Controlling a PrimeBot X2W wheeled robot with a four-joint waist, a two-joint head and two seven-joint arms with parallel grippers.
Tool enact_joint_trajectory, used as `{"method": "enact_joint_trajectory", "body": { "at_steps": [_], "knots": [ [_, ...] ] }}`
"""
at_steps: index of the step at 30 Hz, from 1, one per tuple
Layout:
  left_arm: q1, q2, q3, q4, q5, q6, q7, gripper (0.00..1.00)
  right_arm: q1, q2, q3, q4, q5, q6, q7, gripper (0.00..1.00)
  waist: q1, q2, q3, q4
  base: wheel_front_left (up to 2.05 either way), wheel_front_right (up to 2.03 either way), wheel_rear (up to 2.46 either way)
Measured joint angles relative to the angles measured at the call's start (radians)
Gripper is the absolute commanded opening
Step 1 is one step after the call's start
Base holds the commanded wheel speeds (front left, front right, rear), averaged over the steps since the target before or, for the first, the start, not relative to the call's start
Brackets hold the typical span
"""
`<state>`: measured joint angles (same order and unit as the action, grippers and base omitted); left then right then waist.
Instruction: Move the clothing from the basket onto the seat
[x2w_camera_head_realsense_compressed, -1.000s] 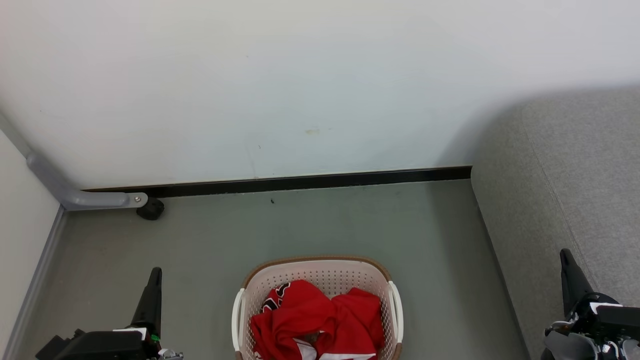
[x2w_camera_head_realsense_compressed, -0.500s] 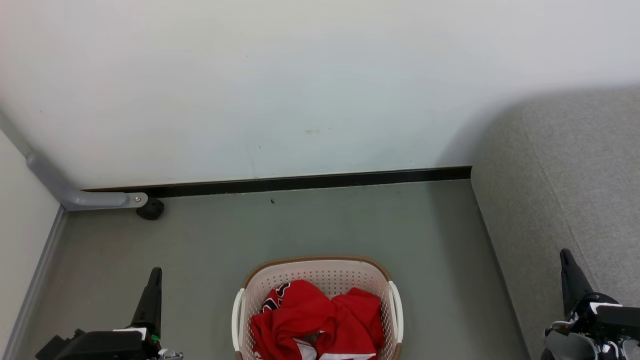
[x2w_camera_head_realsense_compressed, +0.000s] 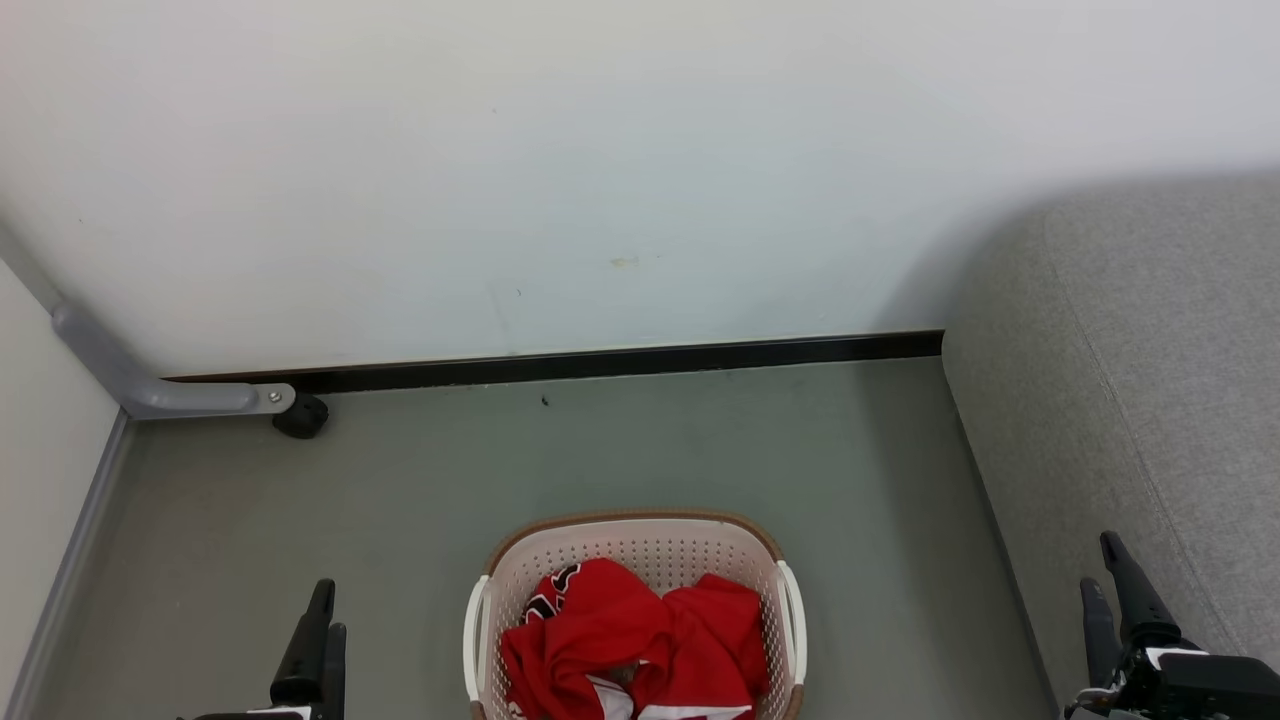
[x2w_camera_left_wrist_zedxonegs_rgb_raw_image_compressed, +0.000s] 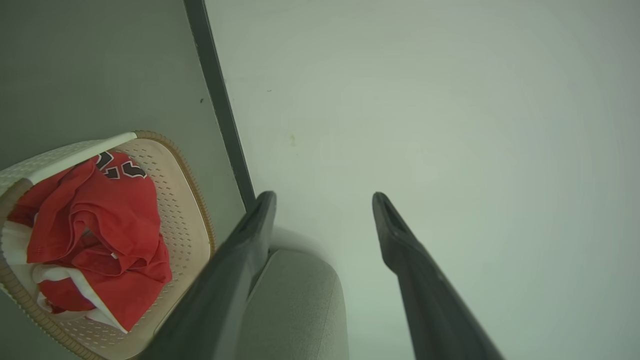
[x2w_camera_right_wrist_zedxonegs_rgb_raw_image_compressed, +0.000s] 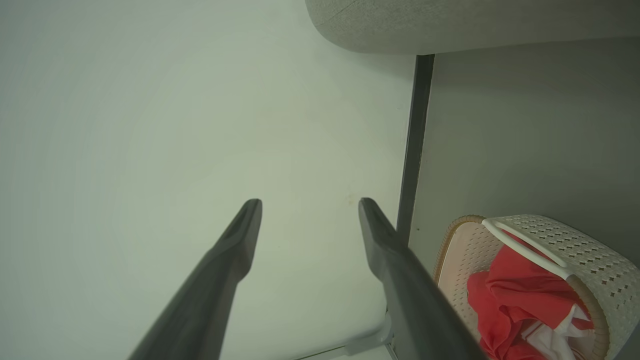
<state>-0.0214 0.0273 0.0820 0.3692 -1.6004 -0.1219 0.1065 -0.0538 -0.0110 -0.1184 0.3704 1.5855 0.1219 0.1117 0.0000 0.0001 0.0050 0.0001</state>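
The clothing, bright red with white trim and a black-and-white patch, lies crumpled in the basket, a cream perforated one with a brown rim, on the floor at the bottom centre of the head view. Both show in the left wrist view, the clothing inside the basket, and in the right wrist view, the clothing in the basket. The seat is the grey cushion on the right. My left gripper stands open left of the basket, holding nothing. My right gripper stands open beside the seat, empty too.
A white wall with a black baseboard closes the far side. A grey metal leg with a black foot stands in the left corner. Grey floor lies between the basket and the wall.
Both grippers have opened: each showed a single closed point before and now shows two parted fingers. Both have also dropped lower in the head view. The basket and clothing have not moved.
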Motion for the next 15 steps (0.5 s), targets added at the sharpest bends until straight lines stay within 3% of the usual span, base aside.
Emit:
{"method": "enact_joint_trajectory", "body": {
  "at_steps": [15],
  "knots": [
    [-0.05, 0.013, -0.007, 0.026, 0.039, 0.0, -0.039, 1.0, -0.075, -0.007, 0.065, 0.043, -0.076, 0.0, -0.034, 1.0, 0.0, 0.0, 0.003, 0.0, 0.0, 0.0, 0.0]
  ]
}}
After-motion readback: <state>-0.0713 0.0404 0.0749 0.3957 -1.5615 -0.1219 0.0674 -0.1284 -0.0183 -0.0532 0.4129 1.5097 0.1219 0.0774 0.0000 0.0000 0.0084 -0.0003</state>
